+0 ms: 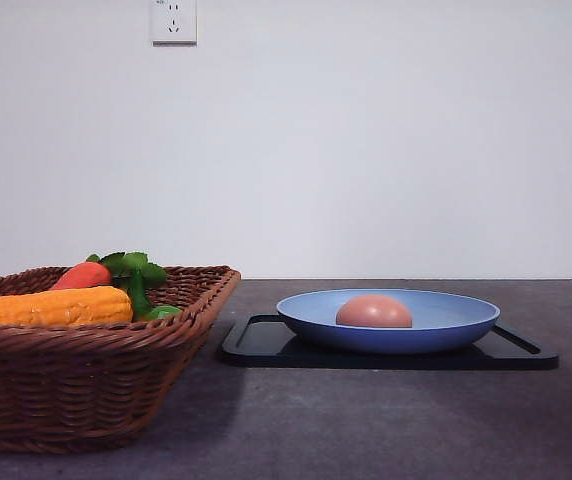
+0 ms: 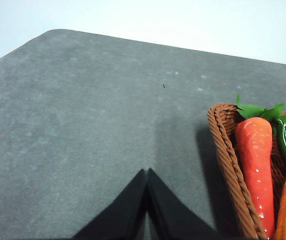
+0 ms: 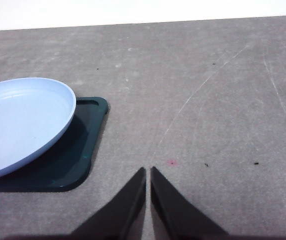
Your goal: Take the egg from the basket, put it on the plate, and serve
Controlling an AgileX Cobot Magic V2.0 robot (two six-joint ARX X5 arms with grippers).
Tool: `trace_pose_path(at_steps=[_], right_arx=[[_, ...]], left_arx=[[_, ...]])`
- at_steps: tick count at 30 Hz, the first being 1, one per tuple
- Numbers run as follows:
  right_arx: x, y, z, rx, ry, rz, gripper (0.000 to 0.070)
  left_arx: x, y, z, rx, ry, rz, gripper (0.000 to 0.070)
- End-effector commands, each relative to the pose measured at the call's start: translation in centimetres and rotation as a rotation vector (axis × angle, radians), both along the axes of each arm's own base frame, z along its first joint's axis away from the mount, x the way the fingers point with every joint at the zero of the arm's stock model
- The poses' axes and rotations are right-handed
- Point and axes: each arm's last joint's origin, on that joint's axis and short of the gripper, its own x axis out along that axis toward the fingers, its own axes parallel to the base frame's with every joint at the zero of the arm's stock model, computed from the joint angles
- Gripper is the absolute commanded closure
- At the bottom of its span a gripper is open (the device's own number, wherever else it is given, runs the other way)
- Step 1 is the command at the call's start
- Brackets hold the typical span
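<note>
While I look out over the table (image 1: 386, 430) from the front, I see the egg (image 1: 374, 312) lying in the middle of the plate (image 1: 446, 325), and the plate sits on a flat black tray (image 1: 256, 345). The egg is out of the basket (image 1: 86, 390). The basket sits on the left side of the table, just beside the tray, with a small gap between them. In the basket I see a carrot (image 1: 81, 276) with green leaves, a yellow corn cob (image 1: 51, 307) and something green (image 1: 163, 312) that I cannot name. Through the left wrist camera, my left gripper (image 2: 147, 172) has its two dark fingers (image 2: 128, 210) pressed together at the tips, and it holds nothing. It is over bare grey table. The basket corner is off to one side of those fingers, near but not touching, with the carrot, a green stalk and a bit of the corn inside it. Through the right wrist camera, my right gripper (image 3: 148, 171) is nearly closed too, with just a thin slit between the tips, and it holds nothing. It is also over bare table. The plate and the tray corner are off to the other side of those fingers, near but apart. I cannot see the egg from that camera.
</note>
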Motion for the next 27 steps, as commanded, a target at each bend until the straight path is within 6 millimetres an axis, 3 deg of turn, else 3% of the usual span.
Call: trace_pose_path(at_steps=[1, 27], right_arx=[[0.02, 0.01, -0.05, 0.016, -0.006, -0.003, 0.07], [0.02, 0.01, -0.05, 0.016, -0.006, -0.003, 0.07]], left_arx=[[0.08, 0.01, -0.88, 0.014, 0.035, -0.003, 0.07], [0.08, 0.01, -0.88, 0.014, 0.035, -0.003, 0.07]])
